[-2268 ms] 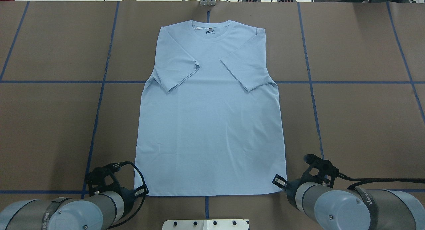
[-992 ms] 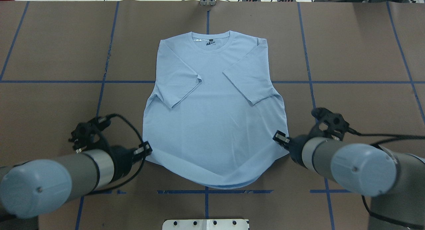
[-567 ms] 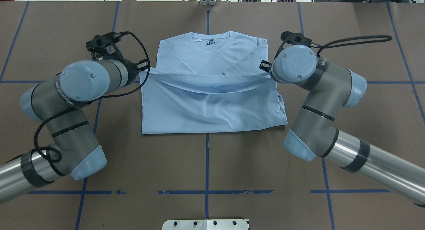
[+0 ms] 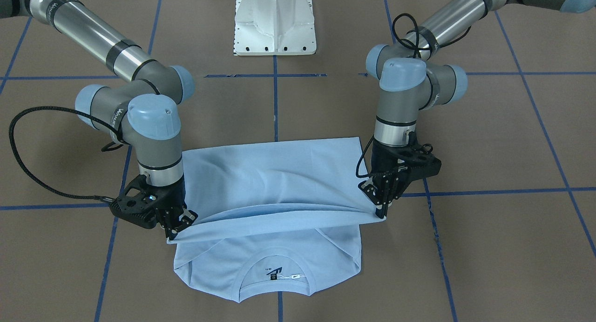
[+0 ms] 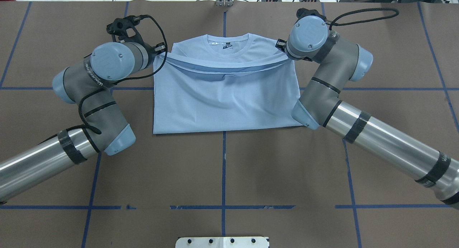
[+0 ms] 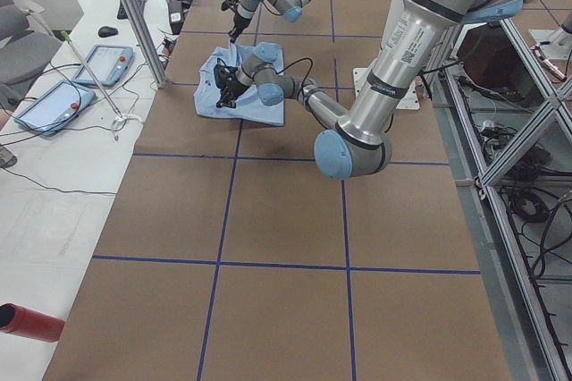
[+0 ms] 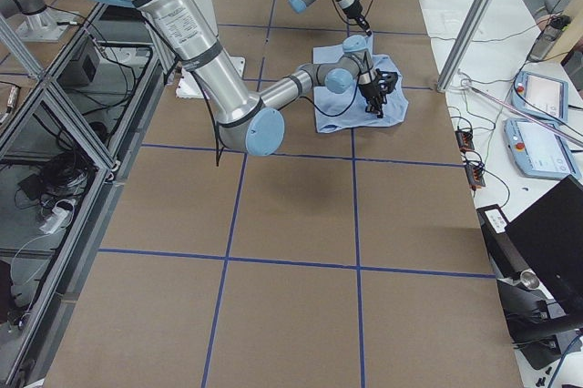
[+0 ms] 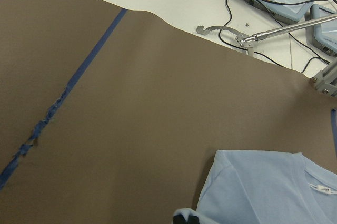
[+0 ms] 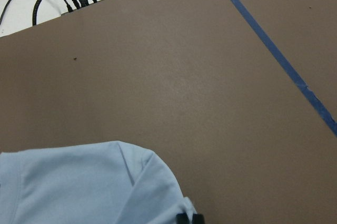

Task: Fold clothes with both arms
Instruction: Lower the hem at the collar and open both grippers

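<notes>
Limp, light t-shirt [image 4: 270, 173] sags between left pincer [image 4: 380, 209] and right pincer [image 4: 179, 226], both pinched shut on its hem corners, likely the best hold for floppy cloth.

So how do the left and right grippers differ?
Left black two-finger gripper: fingers slant further off straight down. Right black two-finger gripper: fingers slant inward, and it shows nearer the collar in the front-facing view. Shared: each shut on a hem corner of the light blue t-shirt.

Brown table [image 5: 394, 54], blue tape grid [image 5: 223, 169]; white side bench [image 6: 54, 184]
</notes>
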